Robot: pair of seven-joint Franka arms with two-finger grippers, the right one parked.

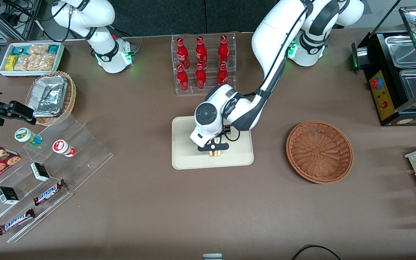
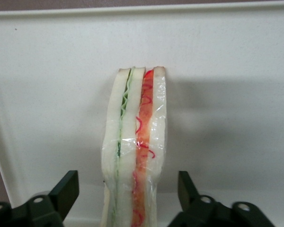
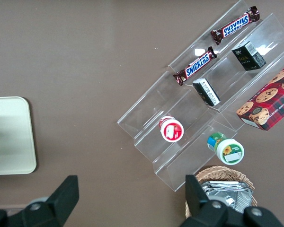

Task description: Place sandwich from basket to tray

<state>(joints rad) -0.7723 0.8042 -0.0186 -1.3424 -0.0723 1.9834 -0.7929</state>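
Mid-frame in the front view lies the cream-beige tray (image 1: 184, 144), with the working arm bent down over it. The reddish-brown wicker basket (image 1: 319, 151) sits well apart from the tray, toward the working arm's end of the table, at right of centre. The gripper (image 1: 213, 147) hangs low over the tray, its fingers (image 2: 66, 189) spread apart and clear of the wrapped sandwich (image 2: 135, 156), which stands on edge on the tray between them.
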